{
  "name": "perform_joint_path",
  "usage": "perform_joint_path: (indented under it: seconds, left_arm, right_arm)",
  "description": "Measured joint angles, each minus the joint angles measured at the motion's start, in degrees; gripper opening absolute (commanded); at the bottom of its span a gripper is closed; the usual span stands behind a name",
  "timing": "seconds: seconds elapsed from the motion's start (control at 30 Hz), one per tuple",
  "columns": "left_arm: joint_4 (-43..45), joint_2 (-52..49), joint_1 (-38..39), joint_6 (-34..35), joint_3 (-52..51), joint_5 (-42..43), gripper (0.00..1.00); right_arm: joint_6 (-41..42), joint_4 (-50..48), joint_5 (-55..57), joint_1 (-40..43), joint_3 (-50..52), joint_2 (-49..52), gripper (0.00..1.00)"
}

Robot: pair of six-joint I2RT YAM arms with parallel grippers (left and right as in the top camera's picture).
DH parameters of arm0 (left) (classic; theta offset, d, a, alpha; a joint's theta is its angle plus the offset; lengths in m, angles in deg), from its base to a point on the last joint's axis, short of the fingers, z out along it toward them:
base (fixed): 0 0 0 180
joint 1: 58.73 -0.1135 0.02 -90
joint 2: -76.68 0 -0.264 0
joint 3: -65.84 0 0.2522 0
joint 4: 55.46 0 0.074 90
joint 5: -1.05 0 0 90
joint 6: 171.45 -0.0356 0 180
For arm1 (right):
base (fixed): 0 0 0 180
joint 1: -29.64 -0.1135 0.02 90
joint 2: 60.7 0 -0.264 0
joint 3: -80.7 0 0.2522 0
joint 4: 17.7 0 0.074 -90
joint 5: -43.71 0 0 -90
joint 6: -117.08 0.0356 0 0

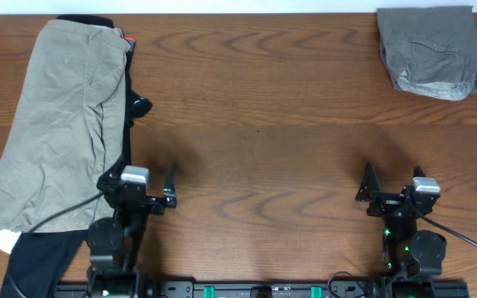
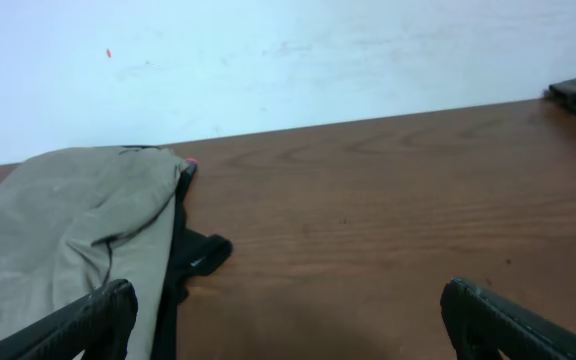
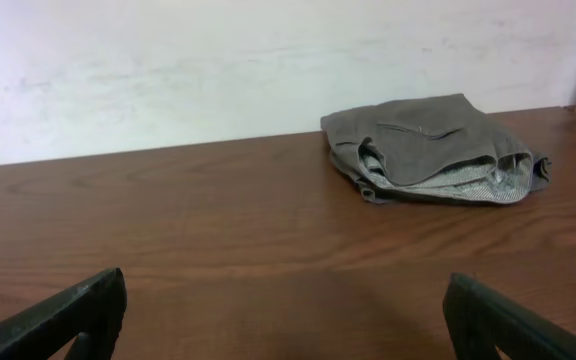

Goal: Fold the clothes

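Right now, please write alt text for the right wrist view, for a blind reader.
Grey shorts lie in a folded bundle at the far right of a brown wooden table, by a pale wall. The right gripper stands open and empty, its black fingers at the bottom corners.

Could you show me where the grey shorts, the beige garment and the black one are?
grey shorts point(image 3: 423, 140): right wrist view, top layer near the pocket stitching.
beige garment point(image 1: 60, 116): overhead view, middle of its cloth.
black garment point(image 2: 200, 256): left wrist view, the part poking out beside the beige cloth.
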State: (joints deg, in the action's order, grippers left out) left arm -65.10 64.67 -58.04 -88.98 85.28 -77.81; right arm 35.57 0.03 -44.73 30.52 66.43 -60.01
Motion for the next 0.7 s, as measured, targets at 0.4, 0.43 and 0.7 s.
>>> perform_joint_path:
  seconds: [0.4,0.43,0.7]
  left_arm:
    - [-2.2,9.1,-0.1,0.0,-4.8,0.1,0.98]
    - [-2.8,9.8,-0.1,0.0,-5.1,0.1,0.98]
    - [-4.6,11.4,-0.2,0.0,-4.9,-0.9,0.98]
  right_arm:
    - [0.0,0.0,0.0,0.0,0.0,0.0,0.99]
    - [0.0,0.0,0.0,0.0,0.0,0.0,0.99]
    - [0.0,0.0,0.0,0.0,0.0,0.0,0.99]
